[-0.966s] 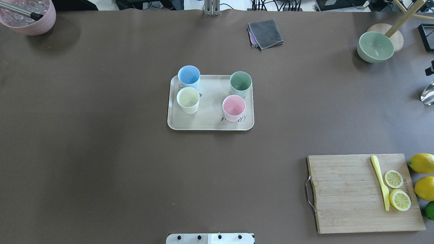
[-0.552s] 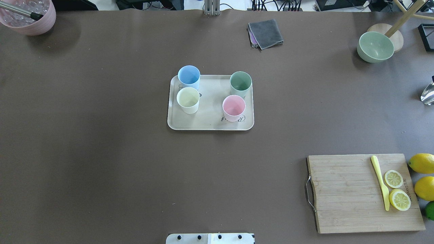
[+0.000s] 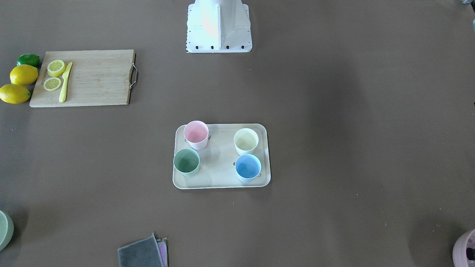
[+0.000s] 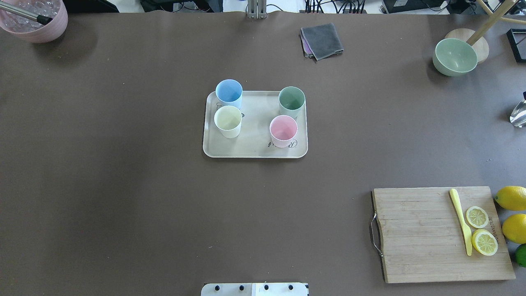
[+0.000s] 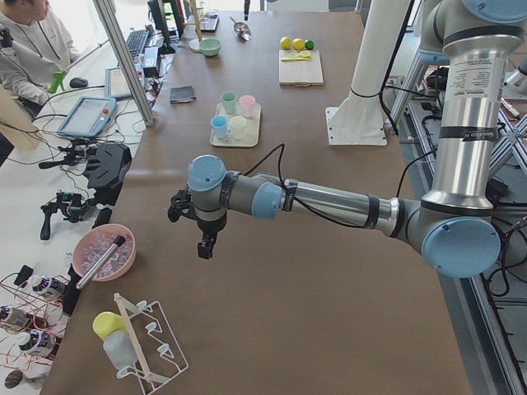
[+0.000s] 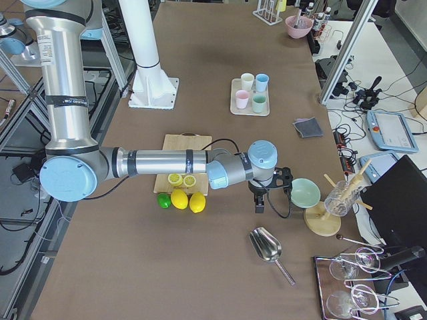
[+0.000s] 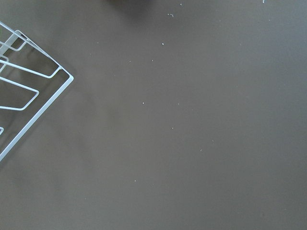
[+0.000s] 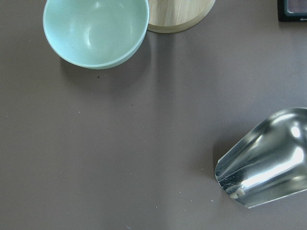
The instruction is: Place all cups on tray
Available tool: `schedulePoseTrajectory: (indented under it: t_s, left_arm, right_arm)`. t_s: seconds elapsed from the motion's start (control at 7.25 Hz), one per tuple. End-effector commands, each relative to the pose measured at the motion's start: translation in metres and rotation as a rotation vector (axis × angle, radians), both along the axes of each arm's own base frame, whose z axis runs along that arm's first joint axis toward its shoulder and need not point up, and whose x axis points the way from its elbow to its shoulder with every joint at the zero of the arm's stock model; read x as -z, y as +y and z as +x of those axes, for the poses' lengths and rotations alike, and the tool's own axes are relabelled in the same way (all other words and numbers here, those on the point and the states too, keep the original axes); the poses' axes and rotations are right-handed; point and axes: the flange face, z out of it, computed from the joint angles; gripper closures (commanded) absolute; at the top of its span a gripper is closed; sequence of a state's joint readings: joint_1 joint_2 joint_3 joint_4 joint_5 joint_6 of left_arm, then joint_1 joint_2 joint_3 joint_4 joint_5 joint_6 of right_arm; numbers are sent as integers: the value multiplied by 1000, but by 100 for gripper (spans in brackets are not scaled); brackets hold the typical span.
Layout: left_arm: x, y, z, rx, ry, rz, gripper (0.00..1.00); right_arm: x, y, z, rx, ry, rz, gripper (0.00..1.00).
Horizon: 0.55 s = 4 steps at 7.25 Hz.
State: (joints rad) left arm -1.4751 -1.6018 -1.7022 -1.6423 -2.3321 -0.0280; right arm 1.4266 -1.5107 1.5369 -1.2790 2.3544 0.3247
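All four cups stand upright on the tray in the middle of the overhead frame. The blue cup is at its upper left corner, with the cream cup just below it. The green cup is at the upper right, the pink cup below that. My left pincer hangs over the table, well apart from the tray. My right pincer hangs near the pale green bowl. I cannot tell whether either is apart or together.

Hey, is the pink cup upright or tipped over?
Upright. The pink cup shows its round open mouth facing straight up, and it stands on the tray.
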Motion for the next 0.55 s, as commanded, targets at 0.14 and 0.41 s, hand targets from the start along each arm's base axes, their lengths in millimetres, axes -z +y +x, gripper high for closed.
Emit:
schedulePoseTrajectory:
  t_s: [0.14, 0.41]
  left_arm:
    - [-6, 9, -3, 1, -6, -8, 2]
    - [-7, 9, -3, 1, -5, -11, 2]
  right_arm:
    - [-2, 3, 0, 1, 2, 0, 0]
    - [1, 2, 0, 2, -1, 6, 0]
